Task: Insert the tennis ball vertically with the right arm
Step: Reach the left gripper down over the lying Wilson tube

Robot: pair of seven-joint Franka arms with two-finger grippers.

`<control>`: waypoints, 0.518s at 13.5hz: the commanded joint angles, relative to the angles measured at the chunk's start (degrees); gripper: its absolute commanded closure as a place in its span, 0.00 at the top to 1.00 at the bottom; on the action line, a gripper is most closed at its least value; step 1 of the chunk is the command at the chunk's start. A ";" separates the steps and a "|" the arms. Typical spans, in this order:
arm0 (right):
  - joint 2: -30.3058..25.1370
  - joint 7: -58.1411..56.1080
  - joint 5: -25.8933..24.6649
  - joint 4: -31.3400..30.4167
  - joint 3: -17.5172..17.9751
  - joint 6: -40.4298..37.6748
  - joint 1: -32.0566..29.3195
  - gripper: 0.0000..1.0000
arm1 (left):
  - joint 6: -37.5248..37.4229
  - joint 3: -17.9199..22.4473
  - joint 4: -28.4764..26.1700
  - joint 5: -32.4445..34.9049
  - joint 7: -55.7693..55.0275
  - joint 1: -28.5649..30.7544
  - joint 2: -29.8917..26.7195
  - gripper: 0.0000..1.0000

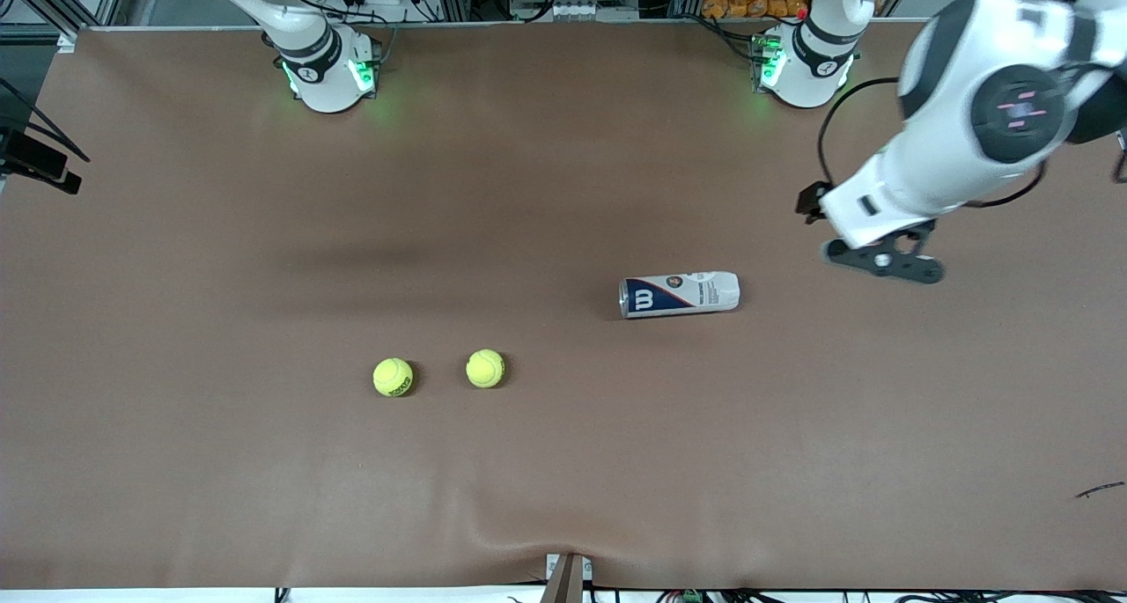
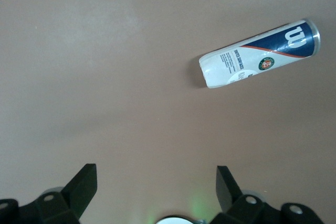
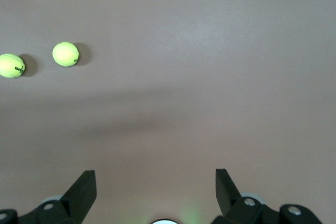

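Observation:
Two yellow-green tennis balls lie side by side on the brown table, both with black print [image 1: 393, 378] [image 3: 10, 65]. A white and navy ball can [image 1: 679, 294] [image 2: 260, 55] lies on its side, farther from the front camera than the balls and toward the left arm's end. My right gripper [image 3: 156, 178] is open and empty, high over bare table, with both balls well off from it; its fingers show at the left edge of the front view. My left gripper [image 1: 883, 261] [image 2: 156, 174] hangs open and empty above the table beside the can.
Both arm bases [image 1: 326, 66] [image 1: 806, 62] stand along the table edge farthest from the front camera. The brown cloth [image 1: 563, 462] has a slight ripple near the front edge. A small dark scrap [image 1: 1101, 490] lies near the left arm's end.

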 commanded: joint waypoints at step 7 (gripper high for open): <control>0.11 0.21 -0.79 0.61 0.91 -0.35 -0.97 1.00 | 2.65 -1.85 -0.14 9.01 3.39 -13.54 9.30 1.00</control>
